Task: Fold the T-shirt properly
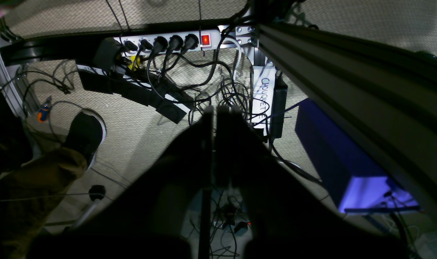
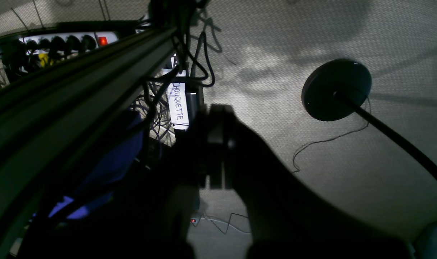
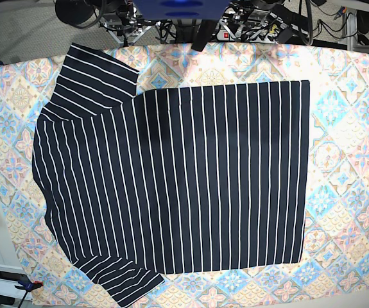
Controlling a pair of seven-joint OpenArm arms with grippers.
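T-shirt (image 3: 171, 179): spread flat on the tile-patterned surface (image 3: 348, 128), sleeves at its left side in the base view; well apart from both sets of jaws. Left gripper (image 1: 215, 111): jaws pressed together, aimed down at the carpeted floor (image 1: 132, 126) over a power strip (image 1: 168, 42) and tangled cables. Right gripper (image 2: 216, 111): jaws closed on nothing, beside a round stand base (image 2: 335, 90). Both arms below the surface.

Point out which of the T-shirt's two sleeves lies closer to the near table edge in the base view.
The lower-left sleeve of the T-shirt: its cuff nearly reaches the tablecloth's bottom edge, while the other sleeve lies at the top.
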